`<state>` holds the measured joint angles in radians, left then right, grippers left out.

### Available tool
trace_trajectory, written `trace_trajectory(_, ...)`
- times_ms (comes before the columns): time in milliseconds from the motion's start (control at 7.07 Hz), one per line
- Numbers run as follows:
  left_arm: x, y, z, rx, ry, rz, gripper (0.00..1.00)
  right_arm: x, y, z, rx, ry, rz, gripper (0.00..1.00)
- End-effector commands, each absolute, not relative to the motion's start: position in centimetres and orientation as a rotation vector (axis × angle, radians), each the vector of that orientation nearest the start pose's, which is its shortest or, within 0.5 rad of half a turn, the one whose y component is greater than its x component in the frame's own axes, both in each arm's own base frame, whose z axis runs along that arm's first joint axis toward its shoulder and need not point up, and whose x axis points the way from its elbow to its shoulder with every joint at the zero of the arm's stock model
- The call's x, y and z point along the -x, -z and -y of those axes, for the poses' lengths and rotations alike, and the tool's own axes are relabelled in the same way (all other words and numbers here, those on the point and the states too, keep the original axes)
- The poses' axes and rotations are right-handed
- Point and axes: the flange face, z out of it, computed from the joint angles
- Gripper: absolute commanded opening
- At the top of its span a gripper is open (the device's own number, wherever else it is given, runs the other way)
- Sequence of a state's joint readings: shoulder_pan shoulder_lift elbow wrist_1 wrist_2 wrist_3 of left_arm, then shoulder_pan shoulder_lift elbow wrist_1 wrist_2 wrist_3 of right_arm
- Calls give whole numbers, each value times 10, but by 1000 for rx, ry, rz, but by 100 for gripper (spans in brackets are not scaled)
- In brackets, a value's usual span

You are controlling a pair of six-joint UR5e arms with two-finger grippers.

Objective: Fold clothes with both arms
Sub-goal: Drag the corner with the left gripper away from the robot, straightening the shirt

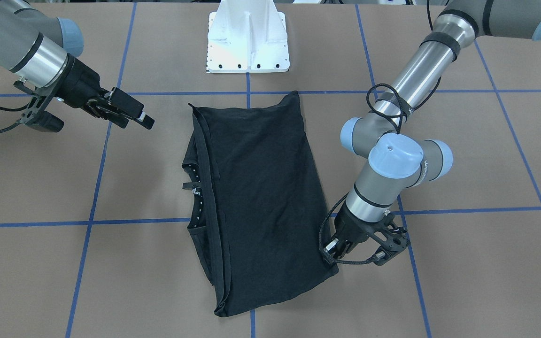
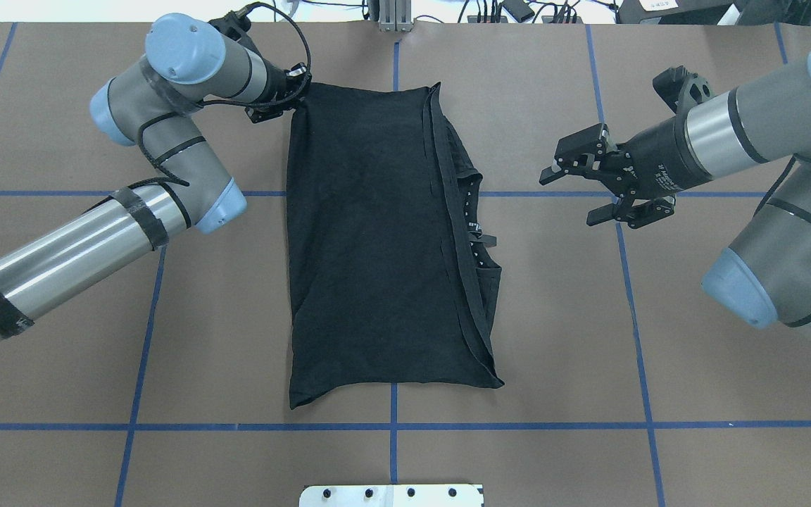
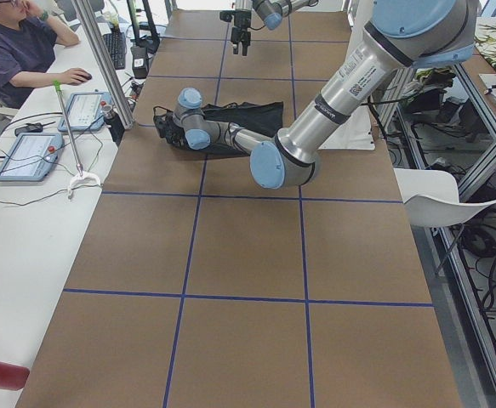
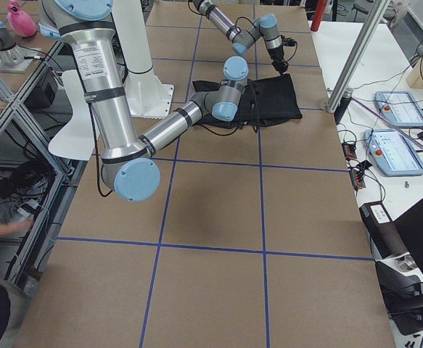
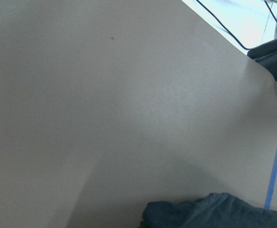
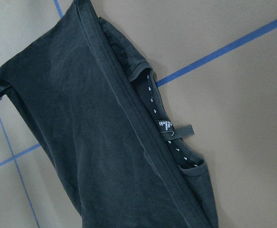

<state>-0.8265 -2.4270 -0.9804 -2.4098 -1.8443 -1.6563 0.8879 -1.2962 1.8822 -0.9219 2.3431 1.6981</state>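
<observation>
Here the black T-shirt (image 2: 370, 232) lies folded into a long strip in the middle of the table (image 2: 553, 338). Its collar and neck label (image 6: 166, 125) show along the edge nearest the right arm. The left gripper (image 2: 289, 98) sits at the shirt's far corner on its own side, touching the cloth. Its fingers pinch it. The right gripper (image 2: 569, 198) hovers beside the shirt, jaws spread wide and empty. Blue tape lines (image 2: 518, 426) grid the brown tabletop. A person (image 3: 14, 51) sits at a side desk.
</observation>
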Motion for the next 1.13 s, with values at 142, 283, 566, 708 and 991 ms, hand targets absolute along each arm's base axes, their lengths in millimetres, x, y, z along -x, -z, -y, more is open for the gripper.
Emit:
trace_trajectory(142,-500,-259,697,-193,666,-1142,0,292,-286,459,196,-380,1328,100)
trace_trajectory(283,-500,-259,697,-194,667,-1142,0,292,-287,459,196,-381,1327,100)
trace_trajectory(566,-501,-253,697,-197,663,-1150,0,290,-288,460,195,-386,1325,100)
trace_trajectory(708,-501,-250,697,-199,662,-1153,0,289,-288,461,194,-388,1325,100)
trace_trajectory(991,-502,-246,698,-201,660,-1157,0,287,-288,462,192,-390,1326,100)
